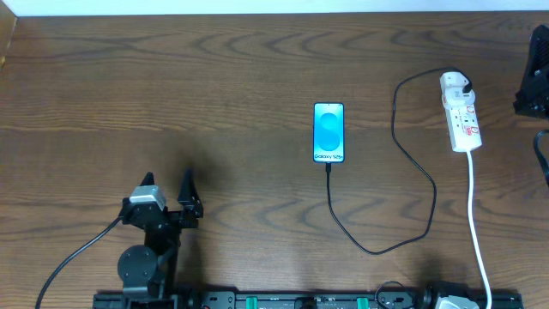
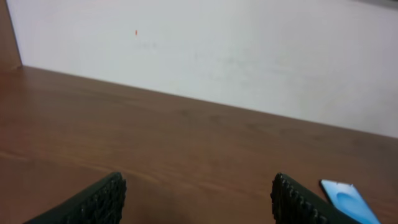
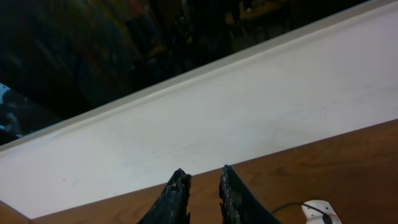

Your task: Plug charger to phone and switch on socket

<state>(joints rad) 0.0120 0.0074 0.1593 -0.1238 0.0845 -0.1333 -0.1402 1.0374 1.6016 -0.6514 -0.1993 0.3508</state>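
Nearest the robot's base, the left hand (image 1: 167, 187) hovers low over the surface (image 1: 214, 86) with its fingers spread wide apart and nothing between them. Its own camera shows bare wood ahead and only a corner of the phone (image 2: 348, 200) at the lower right, so it stands well apart from the work.

Further out, the charger (image 1: 371, 250) lies in a loose loop on the wood. One end runs straight up to the bottom edge of the phone (image 1: 329, 131), which lies flat, screen up and lit, near the middle of the surface. The connector tip meets the phone's lower edge in line with the port, so plugging in looks done, though the overhead view is too small to show whether it is fully seated.

The cable's other end curves up to the white plug (image 1: 455, 83), which sits in the far end of the socket (image 1: 463, 120), at the right side. The thick white cord (image 1: 478, 223) trails from the socket back toward the base.

The right hand (image 3: 200, 194) is raised beyond the socket, its fingers drawn almost together on nothing, with the plug just showing below them. What looks left is the switch; I cannot tell whether it is on.
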